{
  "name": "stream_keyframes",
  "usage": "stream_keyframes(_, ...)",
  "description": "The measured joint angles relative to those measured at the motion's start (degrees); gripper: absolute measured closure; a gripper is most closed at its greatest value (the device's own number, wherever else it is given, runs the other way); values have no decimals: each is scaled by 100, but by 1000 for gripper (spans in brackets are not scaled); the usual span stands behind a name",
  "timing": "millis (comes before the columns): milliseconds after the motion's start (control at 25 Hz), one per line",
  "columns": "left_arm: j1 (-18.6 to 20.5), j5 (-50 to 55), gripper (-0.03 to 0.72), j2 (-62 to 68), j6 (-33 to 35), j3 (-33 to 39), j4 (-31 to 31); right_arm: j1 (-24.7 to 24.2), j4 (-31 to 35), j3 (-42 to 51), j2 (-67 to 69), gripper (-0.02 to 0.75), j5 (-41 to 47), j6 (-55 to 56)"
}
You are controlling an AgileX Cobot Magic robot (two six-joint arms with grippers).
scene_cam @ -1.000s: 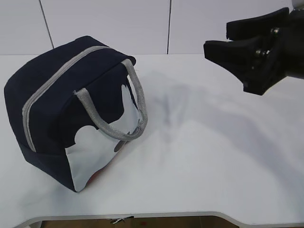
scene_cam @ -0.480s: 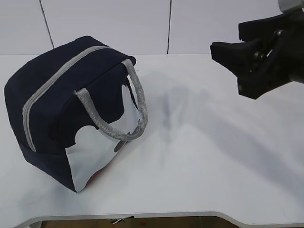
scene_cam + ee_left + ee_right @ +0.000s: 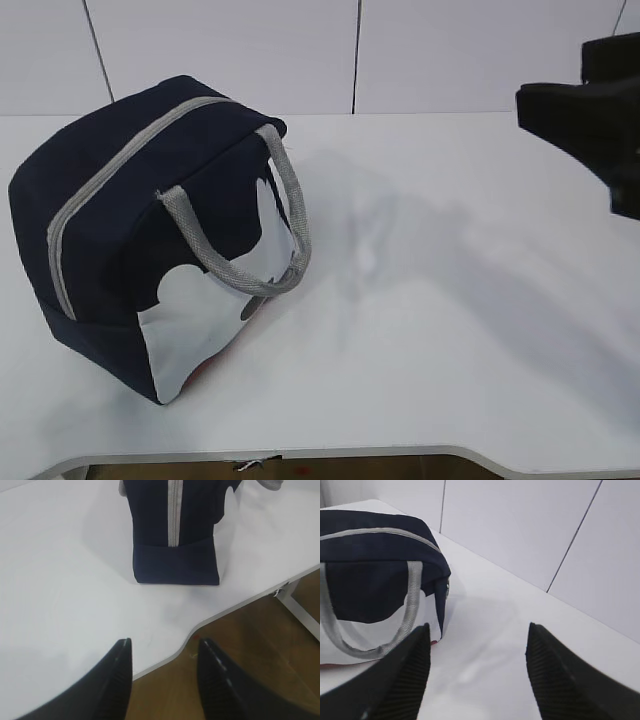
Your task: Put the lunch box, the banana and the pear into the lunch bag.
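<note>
Left wrist and exterior high views: table edge (image 3: 165,656).

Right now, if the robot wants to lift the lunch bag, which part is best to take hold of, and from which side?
Probably the grey strap handle on the lunch bag. It droops in a loop over the white-patched side facing the open table, so coming from that side, where the empty right end effector already faces it, seems easiest. The bag's body looks too wide to grip.

Left tool (image 3: 162,652) jaws apart, empty — right tool (image 3: 477,635) wide, empty.
</note>
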Motion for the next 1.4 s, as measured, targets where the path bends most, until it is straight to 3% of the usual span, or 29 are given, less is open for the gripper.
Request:
stream_keyframes(200,0,0,362,0,0,0,0,153,1024,0,-443,242,614,-1028)
stream_keyframes(440,0,0,363,0,0,0,0,162,1719,5,-745,243,1095,-1591)
stream_keyframes(680,0,0,362,0,0,0,0,166,3078,5,-1029,243,1750,-2893)
stream_keyframes(840,0,0,362,0,0,0,0,166,3526,5,-1253,243,1854,-3166)
stream_keyframes(1160,0,0,362,0,0,0,0,166,3498,5,-1990,243,2222,-3133)
stream_keyframes(1400,0,0,362,0,0,0,0,166,2541,5,-2536,243,2494,-2025)
